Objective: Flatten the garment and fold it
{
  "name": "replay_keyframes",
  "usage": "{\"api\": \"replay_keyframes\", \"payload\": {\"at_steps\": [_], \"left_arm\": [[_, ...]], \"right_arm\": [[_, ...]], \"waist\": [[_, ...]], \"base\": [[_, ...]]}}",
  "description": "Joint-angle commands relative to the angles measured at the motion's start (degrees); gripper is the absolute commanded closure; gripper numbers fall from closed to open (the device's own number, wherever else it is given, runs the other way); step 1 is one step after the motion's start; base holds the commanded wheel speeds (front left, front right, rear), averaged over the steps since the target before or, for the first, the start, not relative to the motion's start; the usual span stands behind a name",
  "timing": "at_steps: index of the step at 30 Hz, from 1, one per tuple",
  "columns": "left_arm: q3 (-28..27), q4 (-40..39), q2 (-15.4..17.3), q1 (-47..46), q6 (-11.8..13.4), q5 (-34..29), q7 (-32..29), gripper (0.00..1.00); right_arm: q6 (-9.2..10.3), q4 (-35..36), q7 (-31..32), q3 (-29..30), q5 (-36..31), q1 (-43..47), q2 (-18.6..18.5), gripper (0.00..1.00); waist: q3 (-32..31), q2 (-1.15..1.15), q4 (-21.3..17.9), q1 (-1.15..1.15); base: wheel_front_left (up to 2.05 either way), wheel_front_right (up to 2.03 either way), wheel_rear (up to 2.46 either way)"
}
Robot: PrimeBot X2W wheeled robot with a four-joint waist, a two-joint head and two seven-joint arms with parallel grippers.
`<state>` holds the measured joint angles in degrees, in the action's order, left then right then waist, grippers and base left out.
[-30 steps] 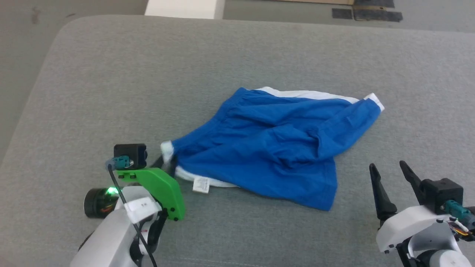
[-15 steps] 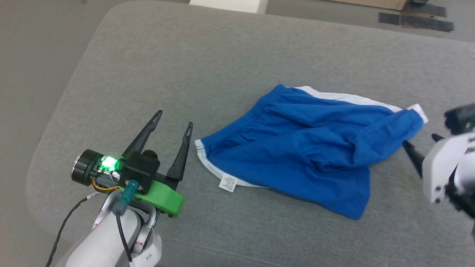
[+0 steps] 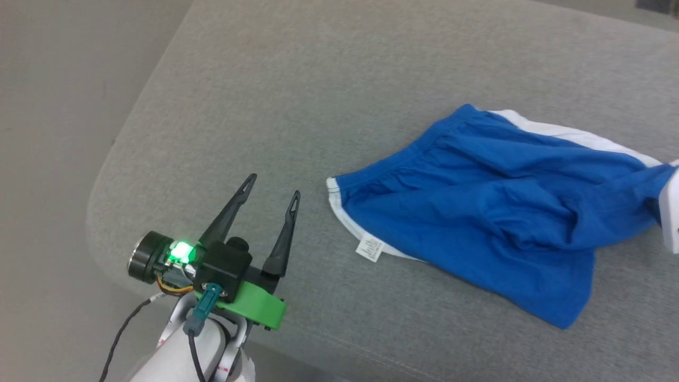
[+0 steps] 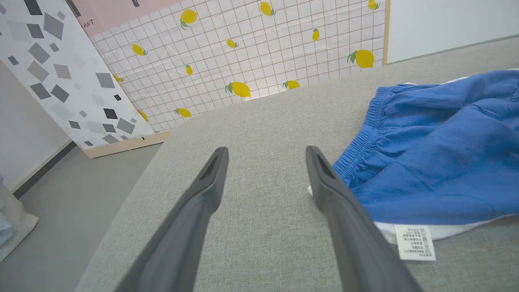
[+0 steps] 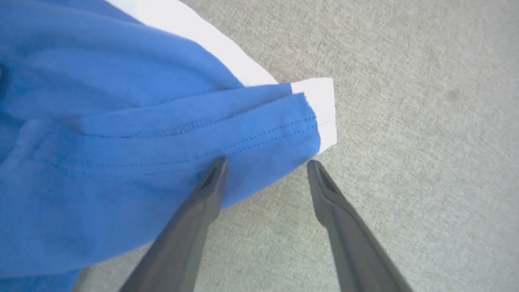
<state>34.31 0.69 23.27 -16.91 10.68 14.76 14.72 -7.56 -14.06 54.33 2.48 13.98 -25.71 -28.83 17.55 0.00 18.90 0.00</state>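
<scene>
The garment (image 3: 477,201), bright blue shorts with white trim, lies rumpled on the grey padded surface (image 3: 318,79), its waistband corner and white label (image 3: 370,249) toward my left gripper. My left gripper (image 3: 272,187) stands open just left of that corner, holding nothing. In the left wrist view the gripper (image 4: 266,152) has bare grey cloth between its fingers, with the garment (image 4: 438,150) to the right. In the right wrist view my right gripper (image 5: 266,162) is open over the white-edged corner of the garment's leg hem (image 5: 320,109), one finger above blue cloth.
The padded surface rounds off at its left edge (image 3: 106,175), with grey floor (image 3: 48,159) beyond. A lemon-patterned panel (image 4: 251,48) and a speckled panel (image 4: 61,73) lean past the far end. A white part of my right arm (image 3: 669,212) shows at the right edge.
My left gripper let go of the waistband corner, opened and drew back to the left. My right gripper moved up to the garment's far leg corner. The head camera has turned left.
</scene>
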Motion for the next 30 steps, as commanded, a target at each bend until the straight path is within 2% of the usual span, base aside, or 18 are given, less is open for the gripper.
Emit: {"api": "replay_keyframes", "payload": {"at_steps": [1,5,6,12,18,24,30], "left_arm": [[-0.51,-0.46,-0.55,0.85,-0.21,-1.31,0.27,0.00],[-1.59,-0.70,-1.45,0.71,-1.29,-2.17,0.27,0.00],[-1.91,-0.75,-1.63,0.58,-1.50,-2.32,0.27,0.00],[-3.90,-0.85,-2.89,0.26,-2.83,-2.99,0.27,0.00],[-4.73,-0.94,-4.43,0.07,-4.52,-3.83,0.28,0.00],[-5.08,-1.27,-6.27,-0.69,-6.23,-4.73,0.28,0.00],[-5.74,-1.58,-8.02,-1.09,-7.53,-5.62,0.28,0.00]], "right_arm": [[0.08,-1.06,-0.49,-0.16,-0.95,-1.06,-0.47,0.00],[0.08,-3.18,-0.61,-2.09,-2.07,-0.64,-1.62,0.01],[0.08,-3.35,-0.82,-2.50,-2.18,-0.46,-1.97,0.99],[0.08,-1.83,-8.59,-1.26,-3.29,-2.63,-4.31,1.00],[0.08,-0.69,-17.30,-2.46,-3.85,-11.12,-9.11,1.00],[0.08,-3.62,-24.13,-8.69,-5.30,-23.45,-13.82,1.00],[0.08,-9.74,-31.95,-18.94,-7.04,-35.22,-16.03,1.00]], "waist": [[2.43,0.00,2.56,0.00],[3.25,0.00,3.48,0.00],[3.34,0.00,3.61,0.00],[3.39,0.00,4.13,0.00],[4.23,0.00,5.29,0.00],[6.18,0.00,7.33,0.00],[7.89,0.00,9.31,0.00]], "base": [[0.00,0.00,0.00],[0.00,0.00,0.00],[0.00,0.00,0.00],[0.00,0.00,0.00],[0.00,0.00,0.00],[0.00,0.00,0.00],[0.00,0.00,0.00]]}}
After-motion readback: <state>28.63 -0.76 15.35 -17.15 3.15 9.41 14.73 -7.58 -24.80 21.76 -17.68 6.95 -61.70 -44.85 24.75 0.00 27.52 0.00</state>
